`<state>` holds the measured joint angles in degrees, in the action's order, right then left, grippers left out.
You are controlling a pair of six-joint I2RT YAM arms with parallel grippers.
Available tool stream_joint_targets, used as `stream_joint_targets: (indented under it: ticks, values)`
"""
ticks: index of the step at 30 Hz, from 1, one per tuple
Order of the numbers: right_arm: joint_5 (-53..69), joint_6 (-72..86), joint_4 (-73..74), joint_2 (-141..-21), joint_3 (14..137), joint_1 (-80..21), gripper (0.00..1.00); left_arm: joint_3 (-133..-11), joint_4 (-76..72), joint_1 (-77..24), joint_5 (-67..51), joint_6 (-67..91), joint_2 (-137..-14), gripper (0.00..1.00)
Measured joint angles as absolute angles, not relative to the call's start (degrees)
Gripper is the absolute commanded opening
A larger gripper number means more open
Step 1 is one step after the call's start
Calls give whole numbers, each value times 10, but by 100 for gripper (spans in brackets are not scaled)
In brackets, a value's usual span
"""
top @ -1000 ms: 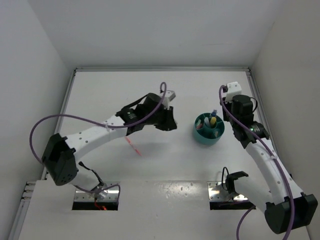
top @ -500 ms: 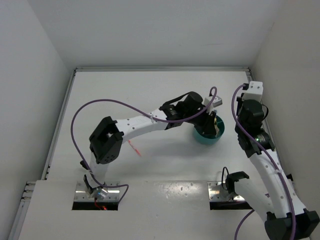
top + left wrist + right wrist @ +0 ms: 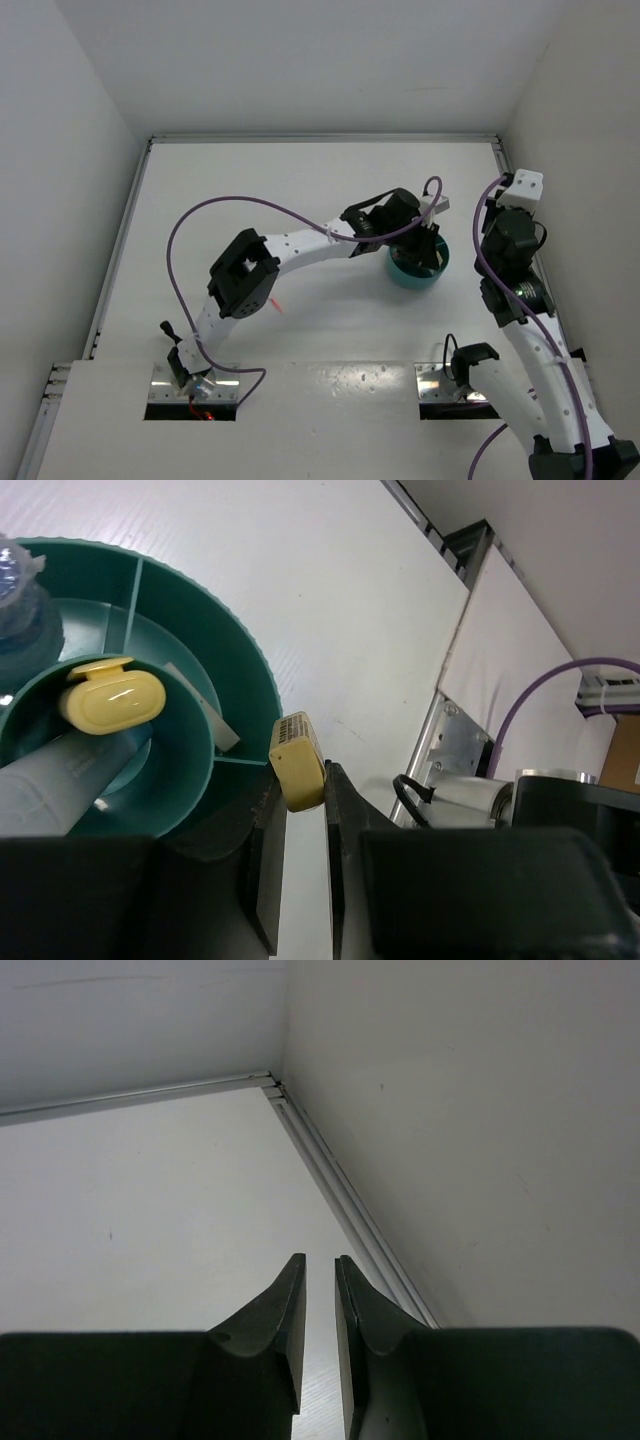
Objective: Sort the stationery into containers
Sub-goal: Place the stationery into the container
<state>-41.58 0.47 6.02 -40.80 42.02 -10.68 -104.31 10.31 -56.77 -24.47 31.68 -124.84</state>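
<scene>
The round teal tub (image 3: 408, 274) stands right of the table's middle. My left gripper (image 3: 427, 234) hangs over its near rim, shut on a small yellow piece (image 3: 297, 761). In the left wrist view the piece sits at the fingertips just outside the tub's outer wall (image 3: 255, 670), above the table. The central cup holds a yellow-capped marker (image 3: 110, 695) and a pale grey-blue marker (image 3: 55, 792). A clear-blue tube (image 3: 20, 600) stands in an outer compartment. My right gripper (image 3: 318, 1295) is raised by the right wall, empty, its jaws nearly together.
A thin pink-red pen (image 3: 277, 303) lies on the table beside the left arm's elbow. The right wall and its floor rail (image 3: 340, 1195) are close in front of the right gripper. Two metal base plates (image 3: 440, 382) sit at the near edge.
My left arm swung right from the table's middle to above the tub, carrying the yellow piece. My right arm drew back from the tub toward the right wall.
</scene>
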Motion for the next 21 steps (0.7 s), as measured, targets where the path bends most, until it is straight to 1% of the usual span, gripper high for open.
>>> stream_joint_targets:
  ticks: [16,18,21]
  values:
    - [-414,5,60,-394,417,-106,17,-1075,112,-576,-196,355,-1293,6]
    - [-414,5,60,-393,417,-106,17,-1076,113,-578,-193,355,-1294,8]
    - [-413,5,60,-390,417,-106,17,-1083,116,-578,-187,355,-1294,16]
